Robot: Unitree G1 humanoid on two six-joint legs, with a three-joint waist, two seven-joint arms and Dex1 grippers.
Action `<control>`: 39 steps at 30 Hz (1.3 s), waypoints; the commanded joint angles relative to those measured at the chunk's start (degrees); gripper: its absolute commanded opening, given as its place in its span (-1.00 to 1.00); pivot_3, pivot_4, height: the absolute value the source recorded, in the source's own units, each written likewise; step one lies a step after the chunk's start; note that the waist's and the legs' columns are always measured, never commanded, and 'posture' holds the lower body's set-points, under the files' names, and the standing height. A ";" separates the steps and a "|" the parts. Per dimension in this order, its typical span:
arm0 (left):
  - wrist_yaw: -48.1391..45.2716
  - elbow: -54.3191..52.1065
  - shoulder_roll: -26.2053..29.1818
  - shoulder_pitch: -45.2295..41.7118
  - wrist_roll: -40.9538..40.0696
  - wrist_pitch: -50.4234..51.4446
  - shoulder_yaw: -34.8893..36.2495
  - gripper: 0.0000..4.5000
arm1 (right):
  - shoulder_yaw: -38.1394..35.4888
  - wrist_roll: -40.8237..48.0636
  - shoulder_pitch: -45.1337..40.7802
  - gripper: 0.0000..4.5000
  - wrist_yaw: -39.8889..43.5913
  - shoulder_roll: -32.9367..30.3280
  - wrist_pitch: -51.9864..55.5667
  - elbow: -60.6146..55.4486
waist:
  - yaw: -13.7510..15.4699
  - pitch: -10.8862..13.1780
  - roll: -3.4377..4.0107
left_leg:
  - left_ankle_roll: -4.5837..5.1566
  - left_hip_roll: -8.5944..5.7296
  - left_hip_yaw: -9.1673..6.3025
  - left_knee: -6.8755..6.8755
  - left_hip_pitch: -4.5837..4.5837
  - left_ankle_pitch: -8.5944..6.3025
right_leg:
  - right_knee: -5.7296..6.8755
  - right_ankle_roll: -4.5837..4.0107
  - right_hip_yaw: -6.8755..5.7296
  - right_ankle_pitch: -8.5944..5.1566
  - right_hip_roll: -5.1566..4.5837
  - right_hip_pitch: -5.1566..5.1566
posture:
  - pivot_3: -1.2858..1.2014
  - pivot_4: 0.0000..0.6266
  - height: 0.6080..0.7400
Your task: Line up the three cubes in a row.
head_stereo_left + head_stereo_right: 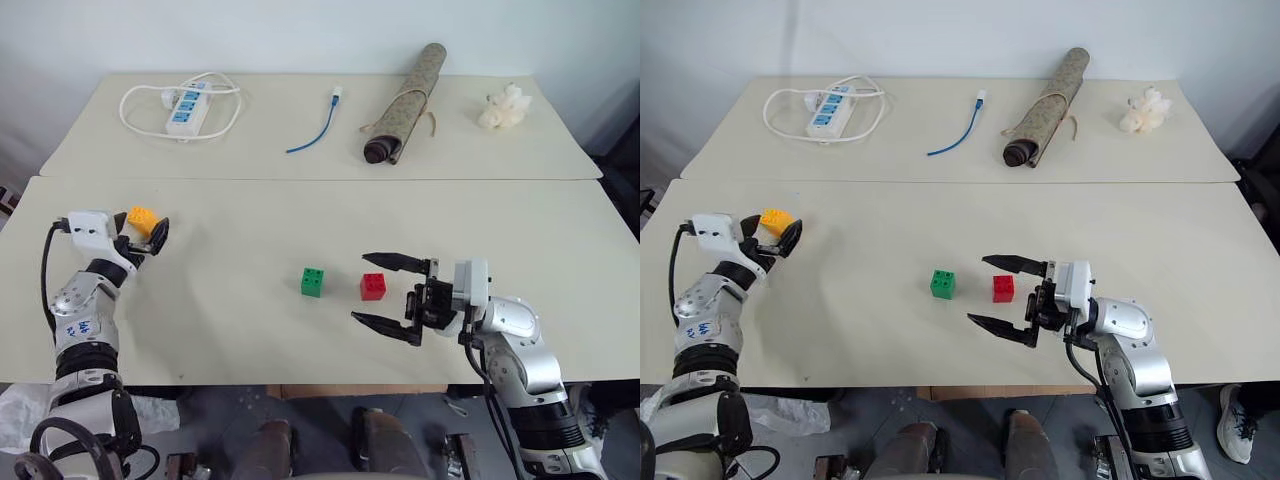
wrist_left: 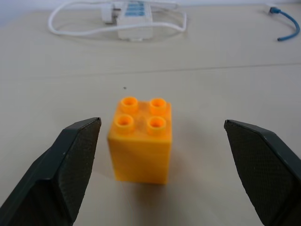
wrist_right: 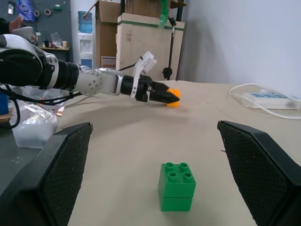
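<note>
My left claw (image 2: 160, 155) spread wide, nothing in it. Orange block (image 2: 141, 140) sits upright on the table (image 1: 250, 340) between the fingertips, touching neither, studs up, far out on my left side. My right claw (image 1: 385, 296) also spread wide, empty, pointing left across the table. Red block (image 1: 373, 286) sits below its fingertips; green block (image 1: 313, 281) close beside the red. Orange block well apart from those two.
</note>
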 commanded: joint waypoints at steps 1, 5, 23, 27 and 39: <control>1.33 2.69 1.07 -2.28 0.16 -2.23 0.63 0.98 | -1.28 0.19 0.88 1.00 -1.07 0.07 -1.38 -1.37 | -0.19 0.00 0.00 | 0.00 0.00 0.00 0.00 0.00 0.00 | 0.01 0.00 0.00 0.00 0.00 -0.01 | 0.03 -0.52 1.00; 0.69 4.46 1.18 -3.00 0.30 -3.28 0.06 0.55 | -1.34 0.13 1.88 1.00 -1.53 -0.46 -1.69 -2.03 | -0.37 0.00 -0.01 | 0.00 -0.02 0.02 0.00 -0.01 0.00 | 0.07 0.00 -0.01 0.00 -0.03 -0.04 | 0.03 -0.52 1.00; -46.58 -33.29 4.56 5.54 -10.26 9.56 -14.58 -0.34 | -7.05 3.76 5.86 1.00 1.51 -9.09 1.03 -3.62 | -0.44 0.01 0.01 | 0.06 0.00 -0.03 0.02 -0.06 -0.03 | -0.05 -0.01 0.17 0.00 -0.17 0.03 | 0.03 -0.52 1.00; -52.64 -31.85 1.79 5.85 -7.66 2.61 -19.21 -0.34 | -6.89 3.33 6.27 1.00 2.38 -9.58 0.75 -3.84 | -0.42 0.01 0.01 | 0.03 0.09 -0.05 0.02 -0.06 -0.02 | -0.13 -0.01 0.26 0.00 -0.05 0.04 | 0.03 -0.52 1.00; -58.26 -13.73 2.11 -0.59 -2.08 -9.03 -22.54 -0.34 | -8.66 3.46 7.79 1.00 2.22 -11.73 1.94 -5.22 | -0.29 0.01 0.01 | 0.07 0.05 0.05 0.04 -0.04 -0.03 | -0.12 0.01 0.02 0.01 0.00 0.03 | 0.03 -0.52 1.00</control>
